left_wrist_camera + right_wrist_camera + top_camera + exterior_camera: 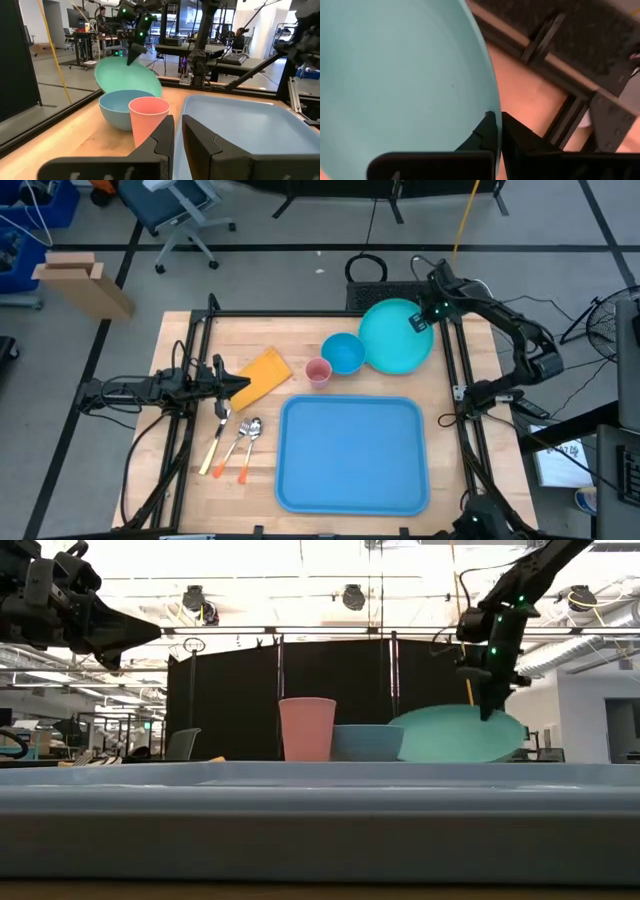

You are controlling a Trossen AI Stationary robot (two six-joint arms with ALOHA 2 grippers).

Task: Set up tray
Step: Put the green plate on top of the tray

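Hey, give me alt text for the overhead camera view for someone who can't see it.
An empty blue tray lies on a wooden table, with the right gripper at the rim of a turquoise plate behind it. A blue bowl and pink cup sit beside the plate; the left gripper hovers over a yellow napkin, cutlery nearby.

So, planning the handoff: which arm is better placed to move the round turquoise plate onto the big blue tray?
Right. Its gripper is shut on the round turquoise plate rim, tilting it beside the flat blue plastic tray; the left gripper waits across the table.
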